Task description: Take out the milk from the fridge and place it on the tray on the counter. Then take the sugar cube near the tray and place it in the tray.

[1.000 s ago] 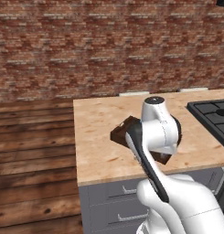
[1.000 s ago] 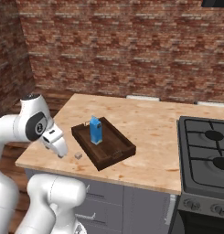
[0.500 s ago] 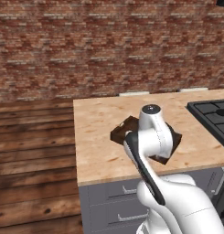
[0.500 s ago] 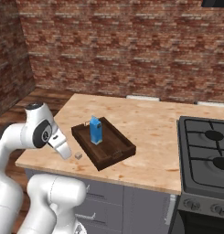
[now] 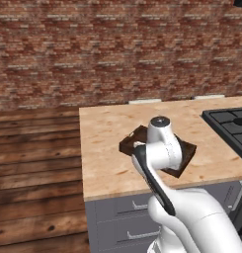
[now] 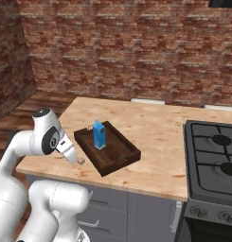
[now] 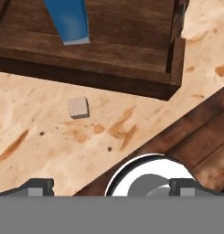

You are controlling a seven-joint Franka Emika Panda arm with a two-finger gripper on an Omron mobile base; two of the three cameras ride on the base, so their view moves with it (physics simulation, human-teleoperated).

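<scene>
My gripper point(image 6: 74, 159) hangs low over the near left part of the counter point(image 6: 155, 142), its jaws spread wide with nothing between them. In the hand view my two dark fingertips point(image 7: 35, 186) stand far apart at the bottom, and the sugar cube point(image 7: 78, 108) lies on the counter ahead of them, apart from both.

The cube is tiny, pale off-white with a faint pinkish-tan cast, its top face square and plain. It sits on the light speckled wood-look surface, near the tray's point(image 7: 131, 55) outer wall but not touching it. From the right base view the cube point(image 6: 81, 161) is a small pale dot just beside my gripper, near the left corner of the tray point(image 6: 118, 163).

The tray is dark brown wood, shallow and rectangular, with raised edges and a handle cut-out showing at its near end. It lies at an angle on the counter. The milk point(image 6: 99, 134) stands upright inside it, toward its far left end: a small tall bright-blue carton with a gabled top. In the hand view the carton's lower part point(image 7: 67, 20) is plain blue, resting on the tray floor.

From the left base view my arm covers most of the tray point(image 5: 128, 143); its brown corners show on either side.
</scene>
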